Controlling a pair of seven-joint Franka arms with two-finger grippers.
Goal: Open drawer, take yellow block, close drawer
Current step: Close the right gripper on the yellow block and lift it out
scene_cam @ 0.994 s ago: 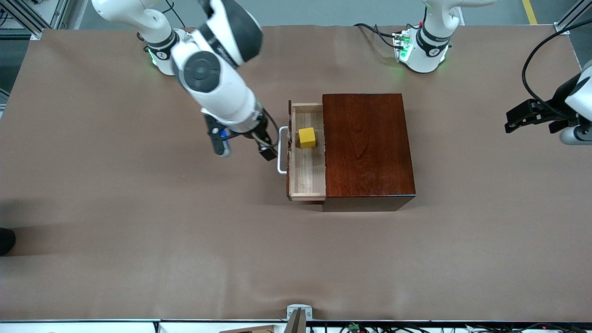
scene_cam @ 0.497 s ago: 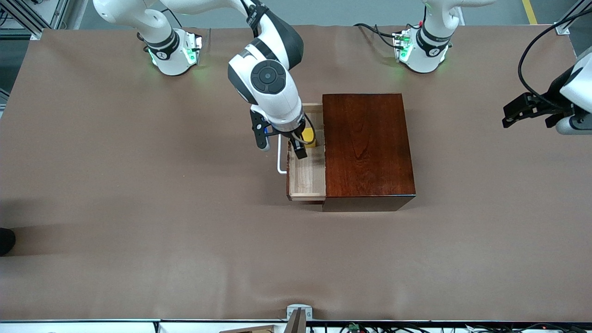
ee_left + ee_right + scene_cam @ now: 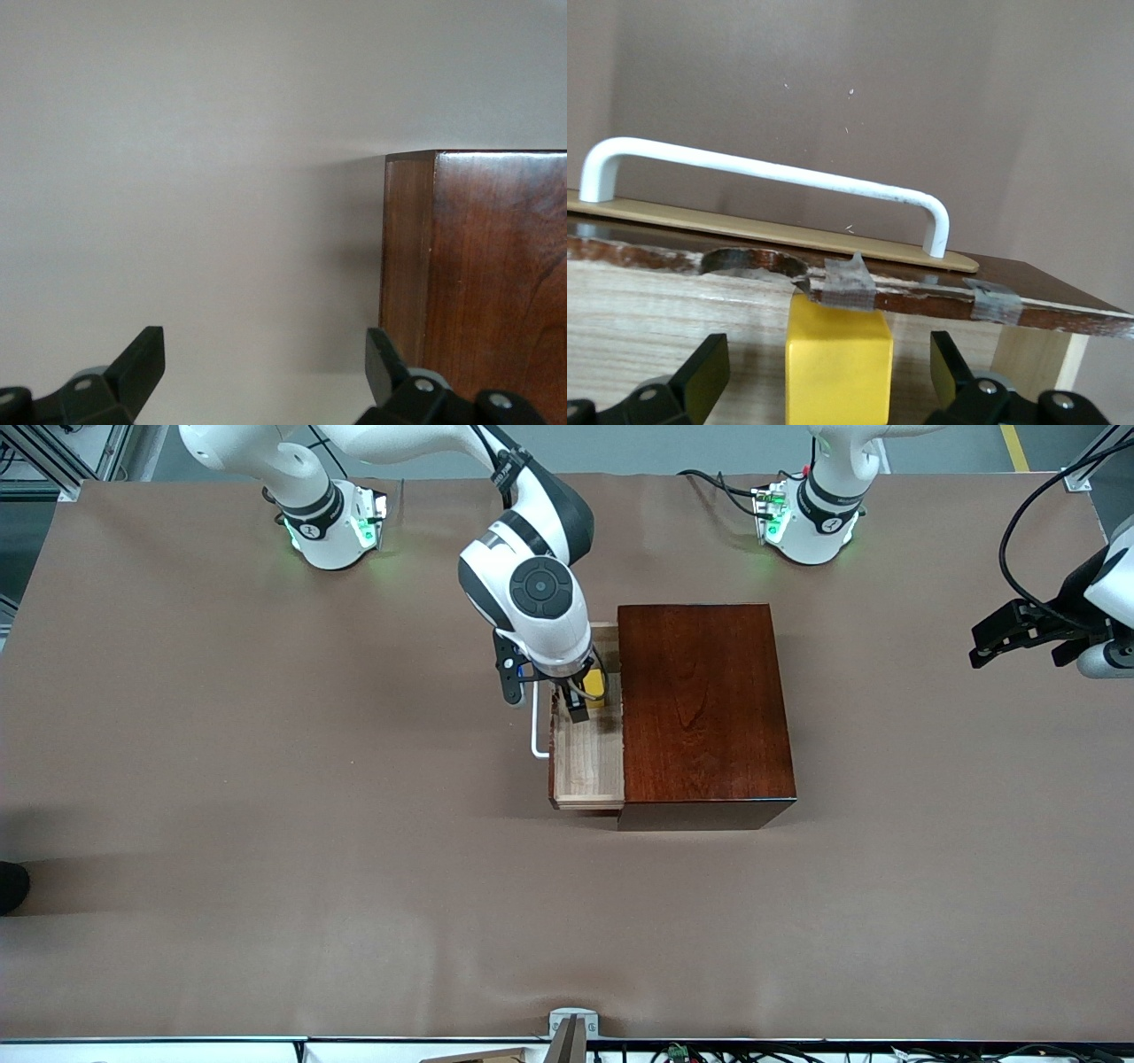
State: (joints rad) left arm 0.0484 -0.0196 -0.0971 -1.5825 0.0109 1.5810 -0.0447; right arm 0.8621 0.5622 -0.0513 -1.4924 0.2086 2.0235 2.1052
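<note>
1. Where the front view is read from its left edge to its right, the right arm comes first, reaching from its base down over the open drawer [image 3: 586, 757]; no brand, label or legible writing shows on any item
2. Right gripper [image 3: 585, 695]: positioned inside the drawer tray, directly over the yellow block [image 3: 595, 687]. In the right wrist view the fingers [image 3: 709, 365] stand spread wide, one on each side of the block with a clear gap to each face; nothing is gripped
3. Yellow block: rests on the pale wood floor of the drawer, close against the inside of the drawer front
4. Drawer: pulled partly out of the wooden box [image 3: 704, 704] toward the right arm's end of the table. Its white handle [image 3: 771, 177] is mounted on the outer face of the drawer front. Two pieces of grey tape [image 3: 843, 282] sit on the top edge of the drawer front
5. Wooden box: glossy dark reddish-brown, standing on the brown table [image 3: 266, 824]
6. Left gripper [image 3: 1028, 638]: waits in the air over the left arm's end of the table, fingers [image 3: 146, 359] spread apart and empty, facing a corner of the box
</note>
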